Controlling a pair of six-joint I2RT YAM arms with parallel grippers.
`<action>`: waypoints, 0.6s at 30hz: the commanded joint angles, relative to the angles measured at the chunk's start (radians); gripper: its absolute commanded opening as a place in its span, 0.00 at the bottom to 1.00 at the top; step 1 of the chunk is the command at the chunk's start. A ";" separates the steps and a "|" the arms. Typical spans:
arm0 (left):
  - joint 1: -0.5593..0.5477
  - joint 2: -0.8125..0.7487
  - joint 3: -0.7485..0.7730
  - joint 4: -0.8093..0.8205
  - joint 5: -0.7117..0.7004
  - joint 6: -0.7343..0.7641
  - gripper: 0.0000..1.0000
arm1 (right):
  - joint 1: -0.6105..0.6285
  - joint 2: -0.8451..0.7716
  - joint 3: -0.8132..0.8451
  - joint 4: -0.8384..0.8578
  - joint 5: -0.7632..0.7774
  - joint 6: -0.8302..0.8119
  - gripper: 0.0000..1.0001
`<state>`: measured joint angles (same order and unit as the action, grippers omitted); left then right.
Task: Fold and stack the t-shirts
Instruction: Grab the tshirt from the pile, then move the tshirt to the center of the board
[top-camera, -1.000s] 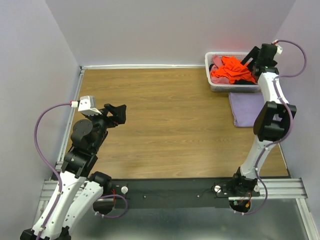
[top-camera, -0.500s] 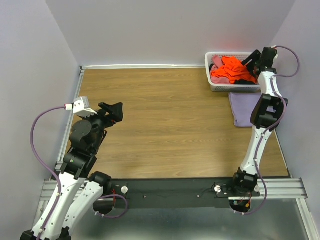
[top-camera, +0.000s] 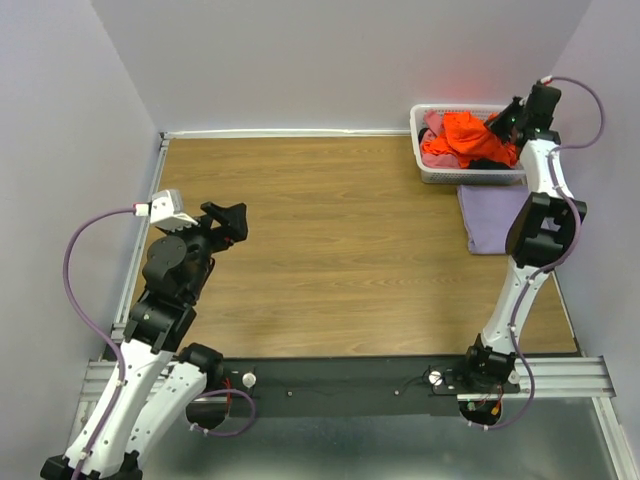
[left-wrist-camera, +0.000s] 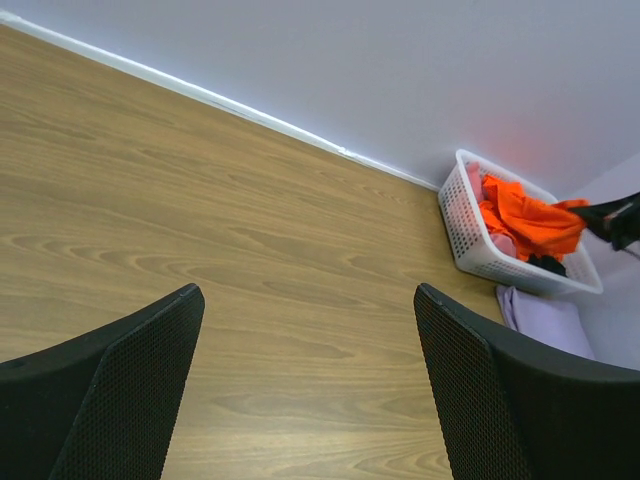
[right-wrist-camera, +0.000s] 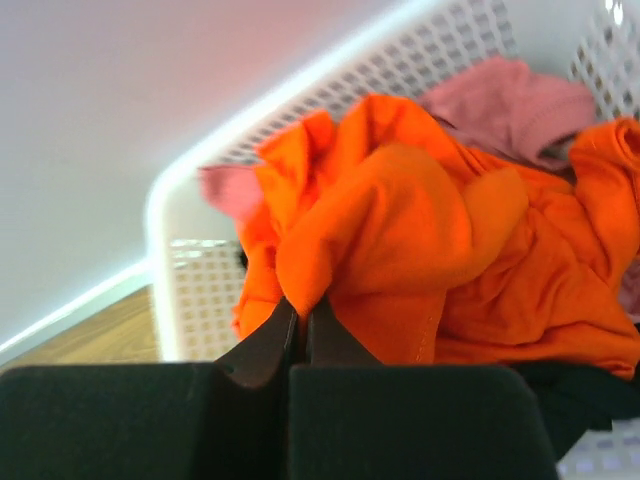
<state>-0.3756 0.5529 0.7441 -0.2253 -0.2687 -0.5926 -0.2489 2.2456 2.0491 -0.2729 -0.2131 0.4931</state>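
A bright orange t-shirt lies crumpled on top in the white lattice basket at the far right. My right gripper is shut on a fold of this orange t-shirt at the basket's right side. A dusty pink t-shirt lies under it, with black cloth near the front wall. A pale lavender t-shirt lies folded flat on the table in front of the basket. My left gripper hangs open above bare wood at the left, far from the shirts.
The basket sits in the table's far right corner against the lilac walls. The wooden table stretches between the two arms. A black rail runs along the near edge.
My right gripper has closed on a fold of the orange t-shirt in the basket and its wrist has shifted slightly. The left arm has barely moved.
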 joint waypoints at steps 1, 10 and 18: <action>-0.003 0.025 0.027 0.047 0.016 0.068 0.93 | 0.019 -0.194 -0.012 0.023 -0.002 -0.080 0.00; -0.003 0.096 0.054 0.080 0.092 0.139 0.93 | 0.019 -0.428 0.031 0.020 -0.006 -0.106 0.00; -0.003 0.117 0.098 0.075 0.180 0.206 0.93 | 0.020 -0.655 -0.018 0.020 -0.265 -0.068 0.00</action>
<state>-0.3756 0.6739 0.7971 -0.1692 -0.1574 -0.4377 -0.2291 1.6970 2.0514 -0.2821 -0.3000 0.4065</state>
